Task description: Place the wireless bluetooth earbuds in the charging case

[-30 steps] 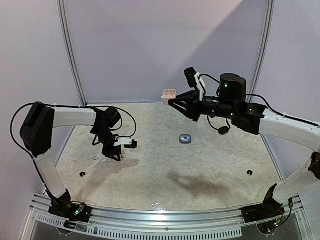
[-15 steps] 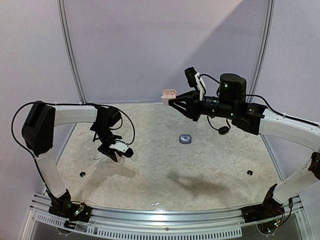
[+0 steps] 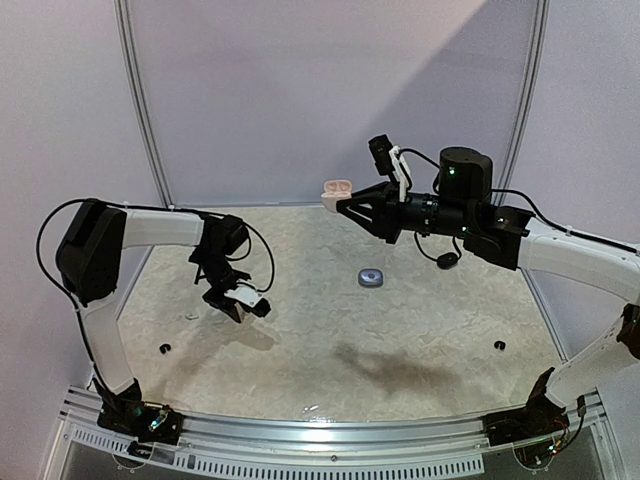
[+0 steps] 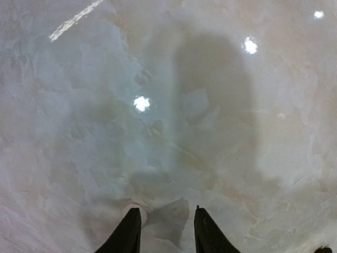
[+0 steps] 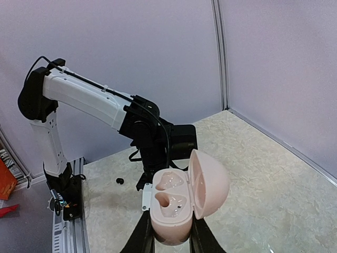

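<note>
Now, pink charging case (image 5: pixel 174 203) held open, white earbud (image 4: pixel 142 210) down on the table.
Right gripper (image 5: pixel 171 232) clamps the case's base between its fingers; left gripper (image 4: pixel 167 213) parted, empty, earbud beside one fingertip (image 4: pixel 131 232). Likely light, slick: pinch its middle.

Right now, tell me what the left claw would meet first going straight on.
Likely the pale marbled tabletop, which the left claw faces with nothing between. A small white round object sits beside one fingertip, depth unclear.

I am reading no text, label, brand or number in any view; nothing legible is showing on the charging case (image 5: pixel 174 208) or the desk (image 3: pixel 400 335).
</note>
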Robot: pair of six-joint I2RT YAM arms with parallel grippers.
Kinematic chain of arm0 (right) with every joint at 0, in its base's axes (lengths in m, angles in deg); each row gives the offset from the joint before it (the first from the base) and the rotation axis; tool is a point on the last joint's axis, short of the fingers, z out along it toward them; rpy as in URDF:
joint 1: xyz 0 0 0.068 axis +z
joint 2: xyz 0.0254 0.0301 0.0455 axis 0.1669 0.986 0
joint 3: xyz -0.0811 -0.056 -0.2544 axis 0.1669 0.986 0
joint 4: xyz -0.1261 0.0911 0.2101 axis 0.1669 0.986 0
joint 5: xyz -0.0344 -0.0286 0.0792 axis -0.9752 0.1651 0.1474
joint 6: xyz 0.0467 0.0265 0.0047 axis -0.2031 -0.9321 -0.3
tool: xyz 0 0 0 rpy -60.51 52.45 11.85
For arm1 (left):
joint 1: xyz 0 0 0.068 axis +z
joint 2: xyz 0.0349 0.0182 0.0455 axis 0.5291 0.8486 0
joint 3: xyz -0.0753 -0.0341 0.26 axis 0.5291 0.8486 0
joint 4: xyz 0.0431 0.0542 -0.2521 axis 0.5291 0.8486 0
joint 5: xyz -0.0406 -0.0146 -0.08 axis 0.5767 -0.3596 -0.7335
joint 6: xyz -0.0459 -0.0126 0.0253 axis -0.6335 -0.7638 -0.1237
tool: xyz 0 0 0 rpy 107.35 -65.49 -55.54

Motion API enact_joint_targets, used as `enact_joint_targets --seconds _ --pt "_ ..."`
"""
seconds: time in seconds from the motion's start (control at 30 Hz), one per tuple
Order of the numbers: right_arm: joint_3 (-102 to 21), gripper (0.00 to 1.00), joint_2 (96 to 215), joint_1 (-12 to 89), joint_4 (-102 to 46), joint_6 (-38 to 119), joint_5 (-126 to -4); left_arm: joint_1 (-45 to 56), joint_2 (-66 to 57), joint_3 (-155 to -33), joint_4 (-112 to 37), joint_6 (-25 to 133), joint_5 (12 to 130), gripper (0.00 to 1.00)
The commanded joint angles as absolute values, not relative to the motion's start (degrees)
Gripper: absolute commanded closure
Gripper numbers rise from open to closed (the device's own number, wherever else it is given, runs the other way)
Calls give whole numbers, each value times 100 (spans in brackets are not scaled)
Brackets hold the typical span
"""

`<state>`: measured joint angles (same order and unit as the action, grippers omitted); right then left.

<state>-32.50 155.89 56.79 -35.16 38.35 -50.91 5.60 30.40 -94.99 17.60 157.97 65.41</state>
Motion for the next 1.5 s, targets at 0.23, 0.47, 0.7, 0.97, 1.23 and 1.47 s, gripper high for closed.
enact_joint_targets --seconds 0.23,0.47,0.7,0.97,1.23,1.47 --pt "-3330 95 15577 5658 -3416 3777 -5046 547 3274 -9877 1743 15939 6469 65" --pt "-3346 95 15580 5660 -3415 3817 -5054 551 3452 -9798 1524 15732 6817 66" --pt "-3337 95 15584 5654 -3396 3779 -5046 514 3524 -9746 1409 15440 6907 72" --pt "-3368 95 15585 5654 -3417 3794 -5046 518 3484 -9705 1300 15390 6995 80" --pt "-3331 95 15569 5660 -3372 3827 -5072 527 3409 -10036 1585 14914 6679 89" --pt "-3162 95 15520 5658 -3479 3942 -5083 540 3088 -11175 2839 14064 5555 89"
